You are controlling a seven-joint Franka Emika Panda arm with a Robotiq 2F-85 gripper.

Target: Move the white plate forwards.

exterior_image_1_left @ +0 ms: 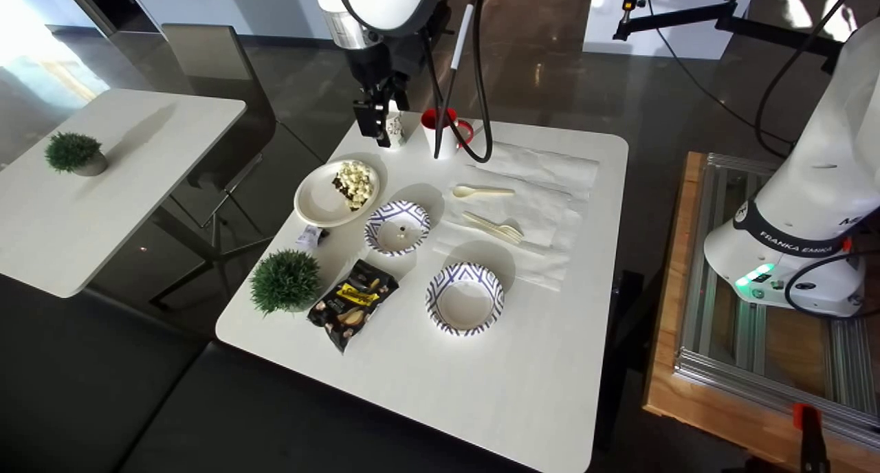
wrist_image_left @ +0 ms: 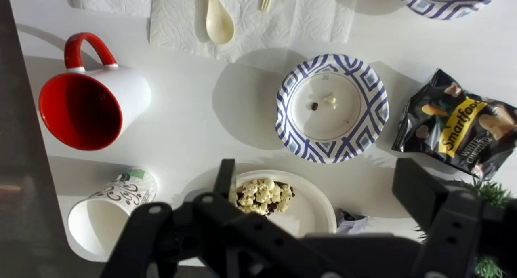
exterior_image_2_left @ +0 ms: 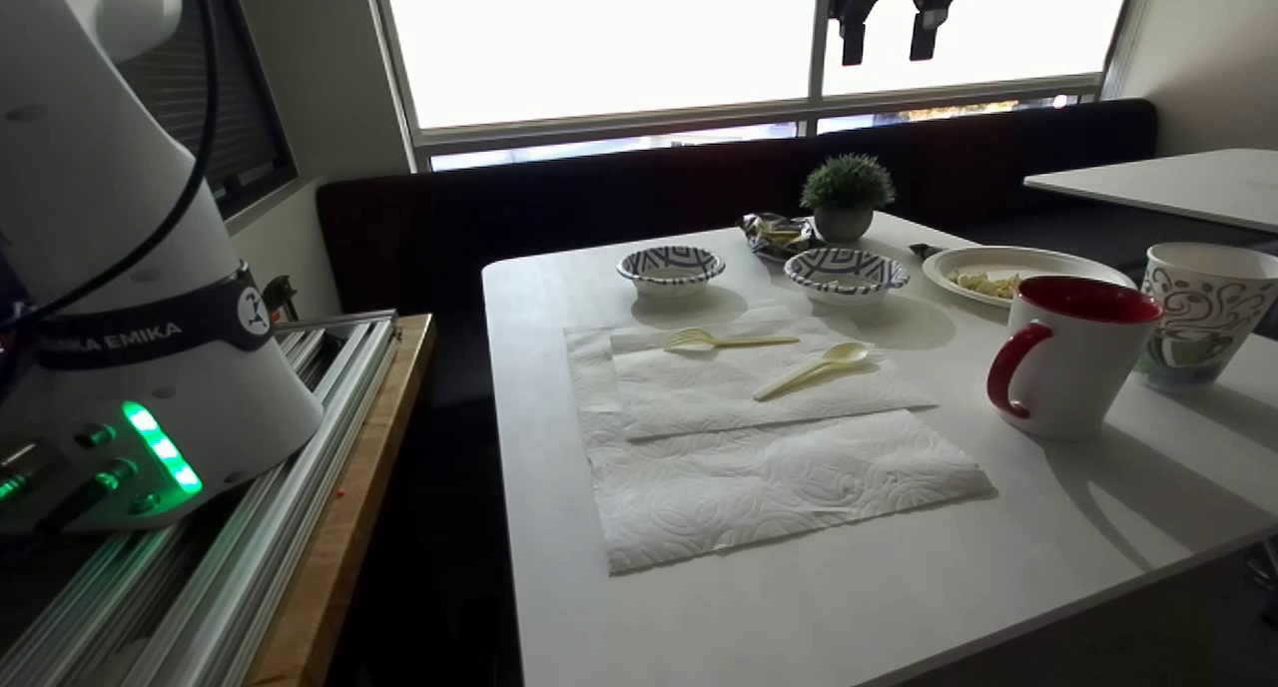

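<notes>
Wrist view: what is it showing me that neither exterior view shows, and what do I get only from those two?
Only the wrist view: legible WHITE CHEDDAR lettering on the snack bag, and a small printed mark inside the bowl beside it. Only the exterior views: the robot's base, a second table and the dark bench. Shared by all: that bag and bowl, another bowl, the open gripper, the white plate with popcorn, the mug, the paper cup, the plant and the spoon.

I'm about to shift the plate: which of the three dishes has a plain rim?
The white plate, holding the popcorn heap. The neighbouring bowl and the farther bowl both carry blue rim patterns.
</notes>
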